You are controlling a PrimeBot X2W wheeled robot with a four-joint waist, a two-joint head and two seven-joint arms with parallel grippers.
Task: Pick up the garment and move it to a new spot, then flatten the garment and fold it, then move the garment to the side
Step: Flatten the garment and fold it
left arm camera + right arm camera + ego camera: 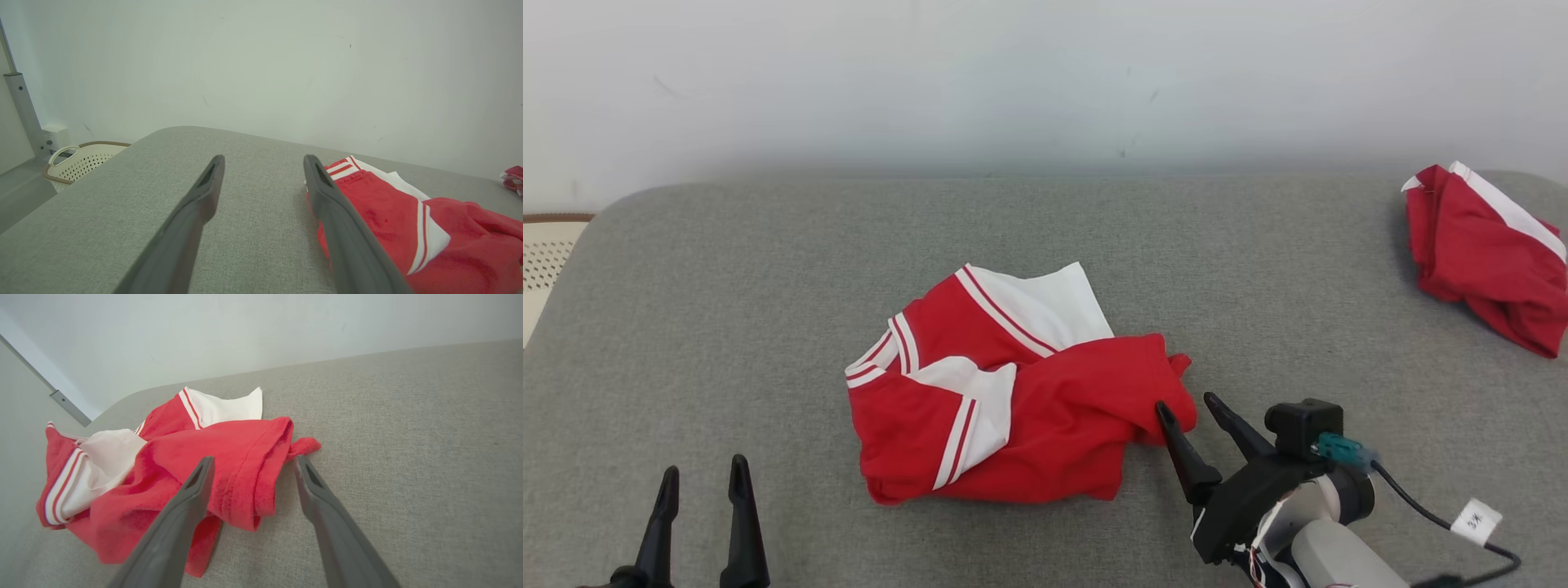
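Note:
A crumpled red and white garment lies in a heap at the middle of the grey padded surface. My right gripper stands open at the heap's right edge, its left fingertip over the red hem and its right one just beyond the cloth. In the right wrist view the garment spreads to the left, and my right gripper straddles the folded red hem with nothing clamped. My left gripper is open at the lower left, apart from the cloth. In the left wrist view that gripper points over bare grey fabric, with the garment to its right.
A second red and white garment lies bunched at the far right edge of the surface. A pale perforated basket stands off the left end. A white wall runs behind. A black cable with a white tag trails from my right wrist.

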